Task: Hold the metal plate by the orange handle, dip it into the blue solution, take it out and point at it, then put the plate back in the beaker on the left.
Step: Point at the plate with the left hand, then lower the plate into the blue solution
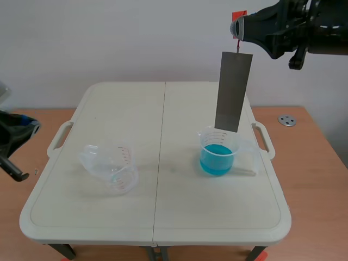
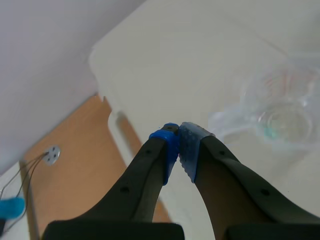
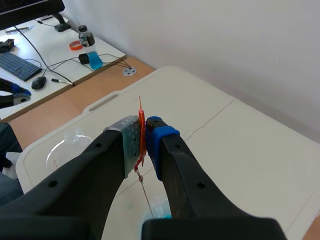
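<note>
The right claw (image 3: 144,145) pinches the orange handle (image 1: 239,15), so the metal plate (image 1: 234,91) hangs plumb above the blue solution (image 1: 217,159), seemingly clear of it; the left claw (image 2: 179,136) moves quickly, closed and empty.

Dull grey metal plate (image 1: 233,91), clear glossy plastic beaker (image 1: 111,169), smooth matt cream plastic table (image 1: 163,217), wooden desk (image 1: 318,163)
</note>
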You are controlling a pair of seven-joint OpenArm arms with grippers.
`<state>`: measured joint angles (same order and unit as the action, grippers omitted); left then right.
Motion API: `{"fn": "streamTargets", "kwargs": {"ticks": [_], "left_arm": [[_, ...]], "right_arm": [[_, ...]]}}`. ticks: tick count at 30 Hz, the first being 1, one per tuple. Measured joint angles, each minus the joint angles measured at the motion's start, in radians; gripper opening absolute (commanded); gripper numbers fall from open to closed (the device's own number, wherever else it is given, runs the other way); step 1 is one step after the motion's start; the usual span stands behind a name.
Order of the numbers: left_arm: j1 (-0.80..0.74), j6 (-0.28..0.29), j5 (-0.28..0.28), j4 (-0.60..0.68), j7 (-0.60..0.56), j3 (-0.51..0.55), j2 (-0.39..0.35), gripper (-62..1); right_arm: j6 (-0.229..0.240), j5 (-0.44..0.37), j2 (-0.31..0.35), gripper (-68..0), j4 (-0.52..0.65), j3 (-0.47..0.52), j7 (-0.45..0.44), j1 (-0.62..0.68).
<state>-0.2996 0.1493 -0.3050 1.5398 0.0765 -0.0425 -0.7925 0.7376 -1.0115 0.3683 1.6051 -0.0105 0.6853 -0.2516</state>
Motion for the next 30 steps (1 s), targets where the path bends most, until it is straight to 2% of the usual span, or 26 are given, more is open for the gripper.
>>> {"fn": "streamTargets", "kwargs": {"ticks": [7,15,23,27,30], "left_arm": [[-0.306,0.000,0.001,-0.002,-0.029,0.219,-0.022,-59.0],[-0.605,0.000,0.005,-0.009,-0.079,0.363,-0.013,-59.0],[-0.798,0.000,0.016,-0.011,-0.081,0.379,-0.005,-59.0],[-0.816,0.000,0.039,-0.026,-0.110,0.378,0.051,-59.0],[-0.809,0.010,0.089,-0.050,-0.134,0.376,0.104,-59.0]], "right_arm": [[0.000,0.000,0.000,-66.1,-0.068,0.000,-0.019,0.000],[0.000,0.006,0.000,-66.1,-0.168,0.000,-0.062,0.000],[-0.001,0.089,-0.017,-66.1,-0.227,0.000,-0.155,0.000],[-0.002,0.116,-0.039,-66.1,-0.257,-0.005,-0.185,0.000],[-0.003,0.133,-0.053,-66.1,-0.261,-0.006,-0.195,0.000]]}}
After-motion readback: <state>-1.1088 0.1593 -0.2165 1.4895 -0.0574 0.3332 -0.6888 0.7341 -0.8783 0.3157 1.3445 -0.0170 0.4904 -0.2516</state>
